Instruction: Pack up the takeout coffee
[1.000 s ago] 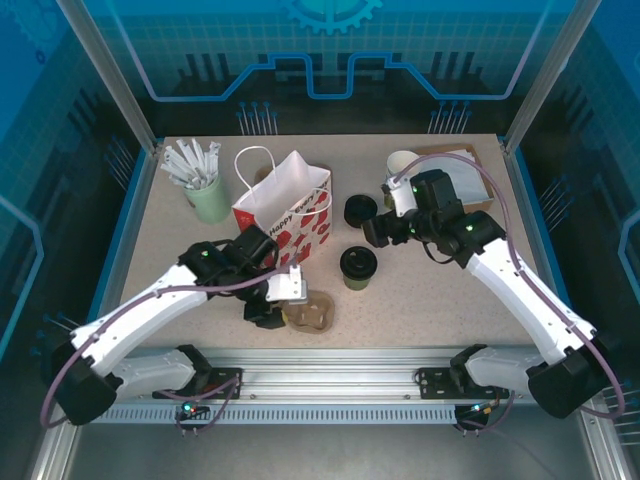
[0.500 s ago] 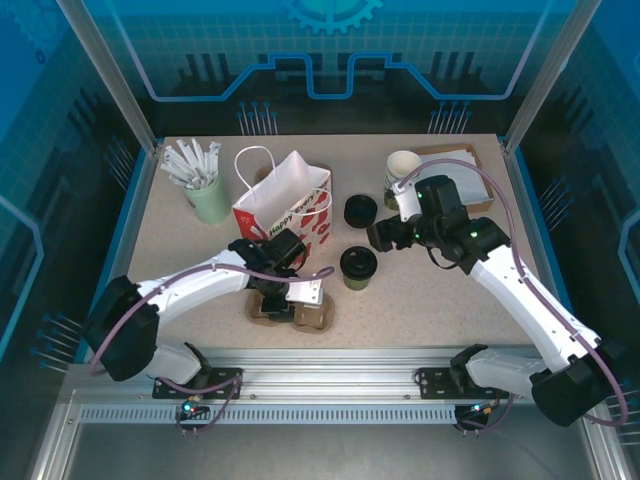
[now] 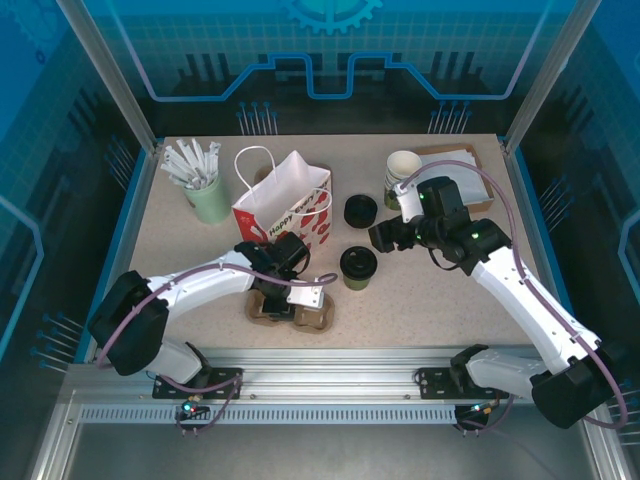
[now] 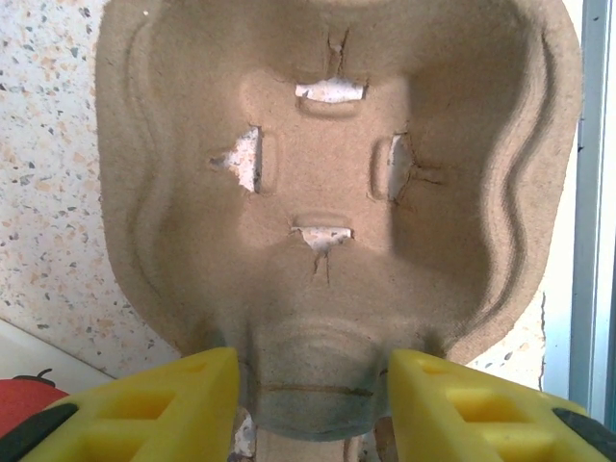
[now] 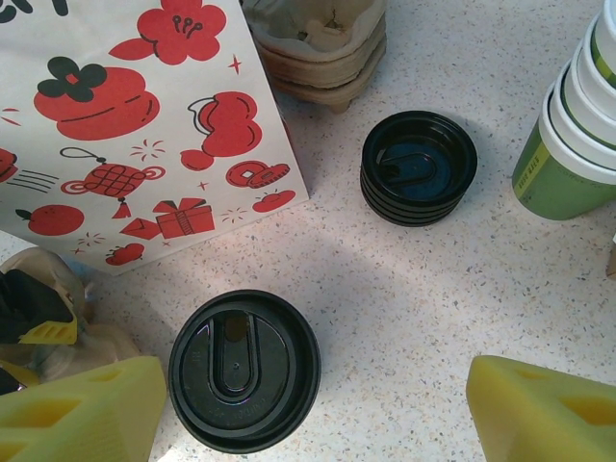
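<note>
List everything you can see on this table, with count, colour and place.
takeout coffee: one, olive-green cup with black lid, table centre
lid stack: one, black, behind the takeout coffee
cup stack: one, green with white insides, back right
paper bag: one, white with red prints, back centre-left
stick holder: one, pale green, white sticks inside, back left
cup carrier: one, brown pulp, near edge
spare carriers: one stack, brown, behind the paper bag
tray: one, brown, back right corner
left gripper: yellow fingers, part open around the cup carrier's middle
right gripper: yellow fingers, open beside the takeout coffee
</note>
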Tool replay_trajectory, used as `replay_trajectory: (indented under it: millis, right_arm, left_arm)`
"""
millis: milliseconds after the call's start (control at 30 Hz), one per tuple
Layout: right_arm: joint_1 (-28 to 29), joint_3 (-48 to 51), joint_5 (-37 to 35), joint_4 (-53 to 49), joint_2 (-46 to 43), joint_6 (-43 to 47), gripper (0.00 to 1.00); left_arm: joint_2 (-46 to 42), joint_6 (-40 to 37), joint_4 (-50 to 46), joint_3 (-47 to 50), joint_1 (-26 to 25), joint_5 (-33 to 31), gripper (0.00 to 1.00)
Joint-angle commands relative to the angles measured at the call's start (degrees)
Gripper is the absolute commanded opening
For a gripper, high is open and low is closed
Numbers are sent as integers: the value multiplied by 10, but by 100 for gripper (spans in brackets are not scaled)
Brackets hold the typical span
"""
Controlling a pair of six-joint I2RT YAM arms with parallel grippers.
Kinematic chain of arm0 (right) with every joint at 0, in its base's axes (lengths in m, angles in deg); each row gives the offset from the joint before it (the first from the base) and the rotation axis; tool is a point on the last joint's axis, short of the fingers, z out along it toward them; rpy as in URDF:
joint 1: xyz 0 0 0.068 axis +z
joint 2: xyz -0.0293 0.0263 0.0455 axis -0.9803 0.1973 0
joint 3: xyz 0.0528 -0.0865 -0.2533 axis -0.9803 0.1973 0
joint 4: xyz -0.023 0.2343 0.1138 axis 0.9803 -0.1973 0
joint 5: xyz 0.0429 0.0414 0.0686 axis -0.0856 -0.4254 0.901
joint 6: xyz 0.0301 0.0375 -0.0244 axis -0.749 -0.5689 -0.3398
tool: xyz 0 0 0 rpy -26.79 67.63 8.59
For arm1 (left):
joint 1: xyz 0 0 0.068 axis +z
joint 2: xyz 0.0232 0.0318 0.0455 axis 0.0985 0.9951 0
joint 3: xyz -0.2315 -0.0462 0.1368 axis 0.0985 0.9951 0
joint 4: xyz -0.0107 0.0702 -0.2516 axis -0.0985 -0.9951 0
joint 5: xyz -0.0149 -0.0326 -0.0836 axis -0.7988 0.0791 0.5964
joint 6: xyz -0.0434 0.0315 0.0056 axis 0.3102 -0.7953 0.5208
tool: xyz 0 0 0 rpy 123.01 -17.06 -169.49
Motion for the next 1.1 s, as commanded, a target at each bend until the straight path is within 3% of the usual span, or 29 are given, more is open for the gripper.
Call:
replay_trajectory:
  millis: [0,1067]
  right_arm:
    - [-8,8,11,8,-8,3,83]
    - [-10,12,18,8,-5,1,83]
  left_arm:
    - [-3,-20,2,13,-6,3,45]
    - [15,-27,3,14,-27,-31,44]
